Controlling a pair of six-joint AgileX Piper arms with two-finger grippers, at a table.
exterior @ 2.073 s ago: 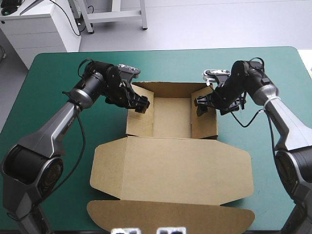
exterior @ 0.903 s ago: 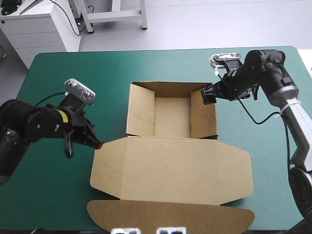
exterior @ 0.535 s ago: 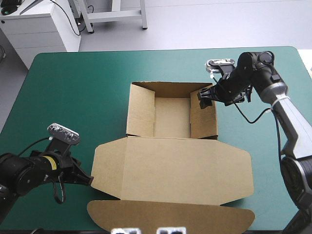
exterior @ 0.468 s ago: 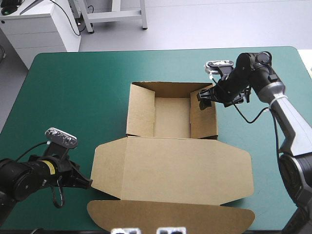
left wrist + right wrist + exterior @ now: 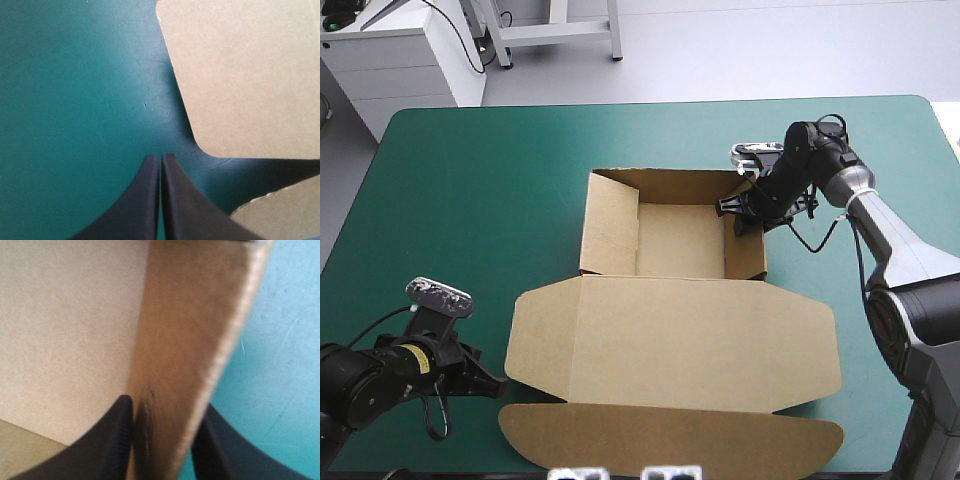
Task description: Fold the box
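So the box point(image 5: 670, 330) sits mid-worktop point(image 5: 470, 180). Its tray point(image 5: 675, 240) is toward the far edge with the walls up, and the lid point(image 5: 700, 340) lies flat toward the near edge, long axis running left to right.

The right end effector point(image 5: 744, 205) is closing on the right wall point(image 5: 748, 250) near the tray's far right corner. In its wrist view the fingers point(image 5: 112, 440) sit one inside the tray and one outside, with the board between them.

The left end effector point(image 5: 500, 381) is down at the near left, low over the worktop, pressed together with nothing in it.

The bit that matters imo: the lid's rounded left corner lies just to the right of that tip, close but not touching. So the left arm is by far the nearer one for the lid. I'd guess it has to work in under that left edge, since the right one is busy closing on the wall.
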